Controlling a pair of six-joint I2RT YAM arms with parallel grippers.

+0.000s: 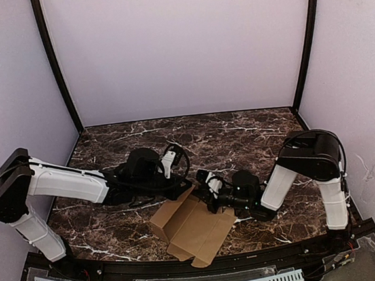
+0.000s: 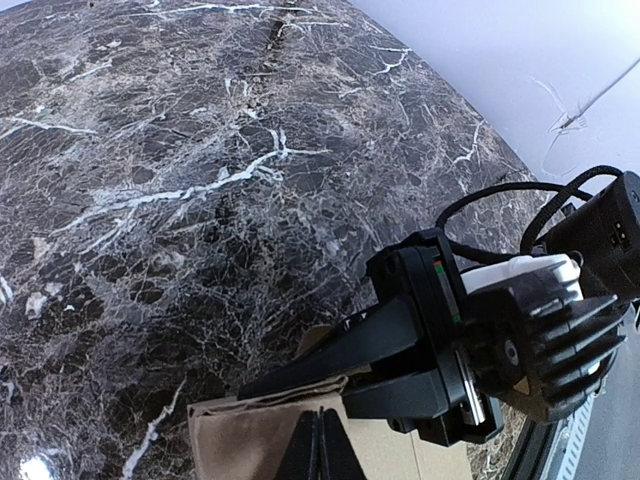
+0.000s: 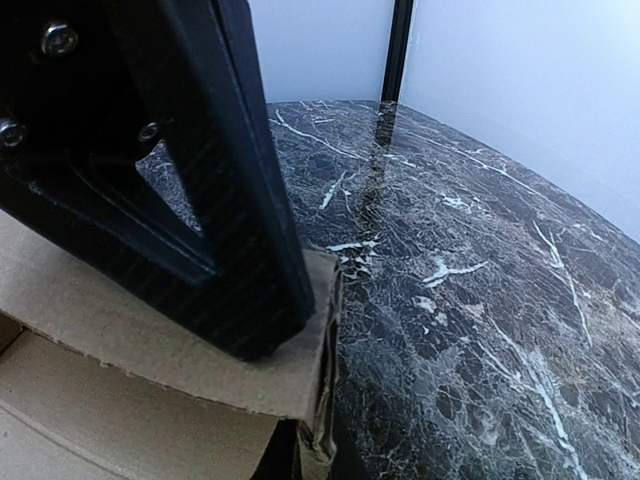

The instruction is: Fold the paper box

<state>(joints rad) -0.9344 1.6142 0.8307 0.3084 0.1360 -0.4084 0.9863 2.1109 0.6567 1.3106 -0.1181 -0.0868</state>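
Observation:
The paper box (image 1: 195, 232) is a brown cardboard sheet, partly folded, lying near the front edge of the marble table (image 1: 239, 129). My right gripper (image 1: 209, 192) is shut on its far flap. In the right wrist view one black finger (image 3: 240, 290) of my left gripper presses on top of the flap (image 3: 100, 310) and my right gripper's fingertips are at its edge. My left gripper (image 1: 182, 189) reaches the same far corner from the left. In the left wrist view its fingers (image 2: 320, 445) are shut tight together over the cardboard (image 2: 240, 440), beside the right gripper (image 2: 300, 392) clamping the folded edge.
Dark marble tabletop (image 2: 200, 180) stretches behind the box to the pale back wall (image 1: 179, 49). Black frame posts (image 1: 55, 66) stand at both back corners. A black rail (image 1: 186, 272) runs along the front edge.

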